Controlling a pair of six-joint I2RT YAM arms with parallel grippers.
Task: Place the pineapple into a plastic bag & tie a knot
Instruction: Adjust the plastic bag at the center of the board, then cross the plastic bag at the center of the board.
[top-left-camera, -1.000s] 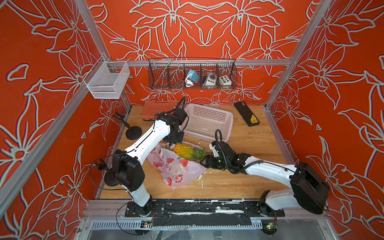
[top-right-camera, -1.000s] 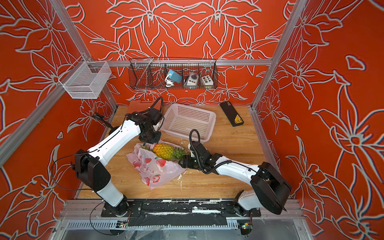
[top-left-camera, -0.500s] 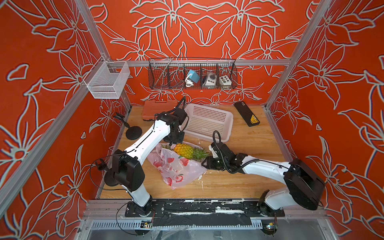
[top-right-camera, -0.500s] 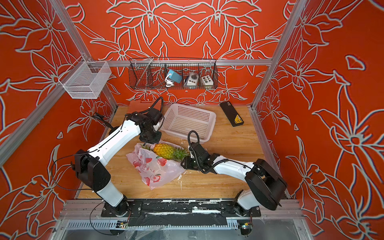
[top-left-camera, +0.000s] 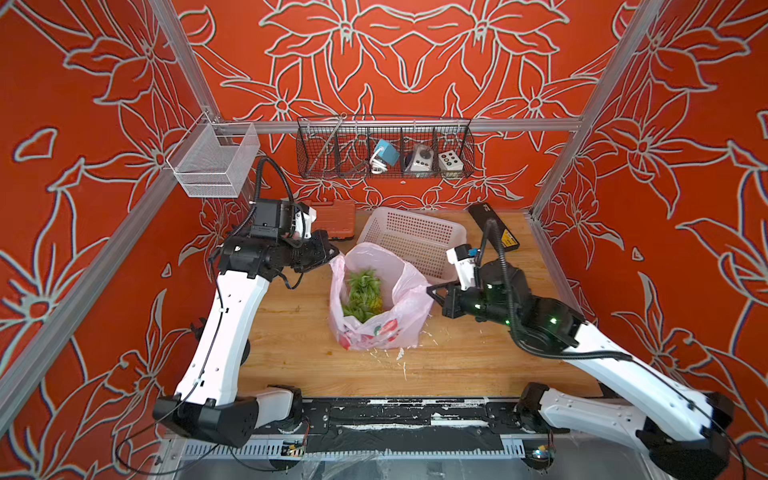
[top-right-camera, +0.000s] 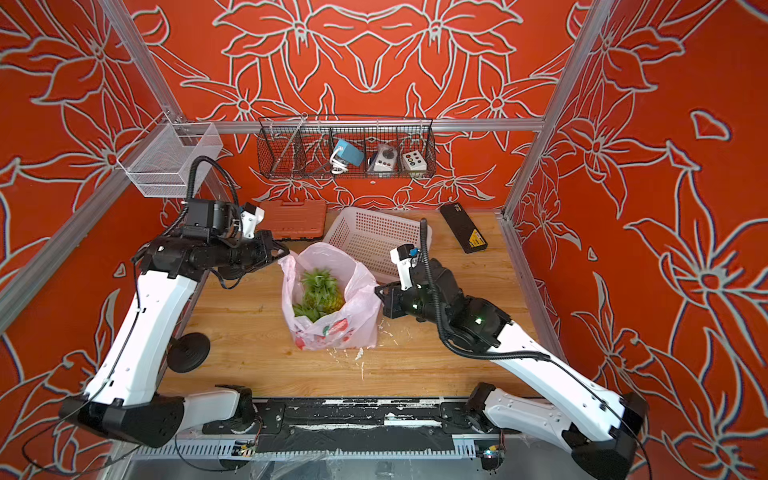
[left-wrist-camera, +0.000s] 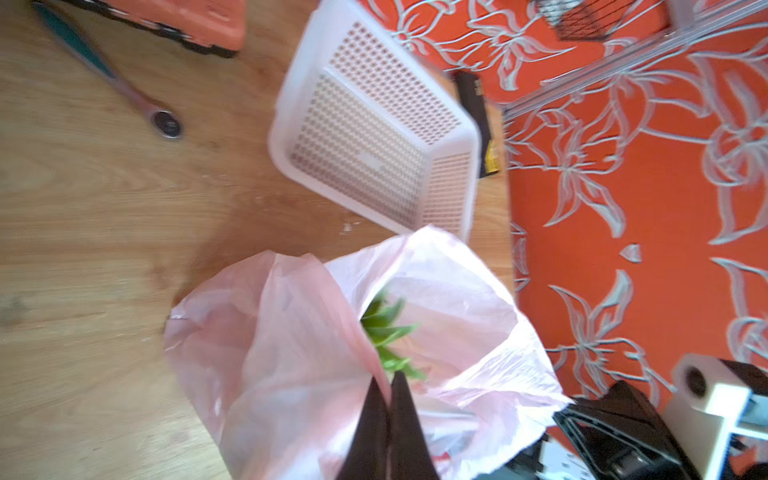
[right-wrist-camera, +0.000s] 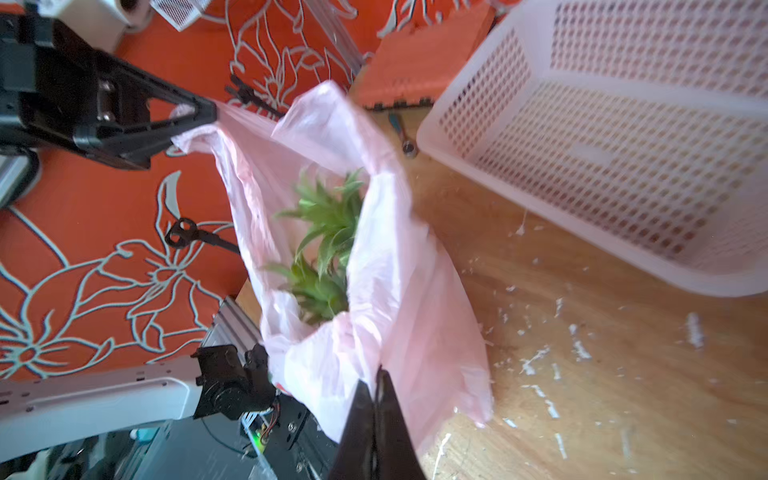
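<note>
The left gripper (top-left-camera: 332, 254) is clamped on one rim of the plastic bag (top-left-camera: 399, 328), the right gripper (top-left-camera: 432, 293) on the opposite rim, so the mouth is held open above the table (top-left-camera: 291, 332), just in front of the white basket (top-left-camera: 415, 237). The pineapple (top-right-camera: 318, 297) stands inside, crown up. Both handles are best drawn upward and together before crossing. A second earlier the bag lay flat and the right jaws were open.
</note>
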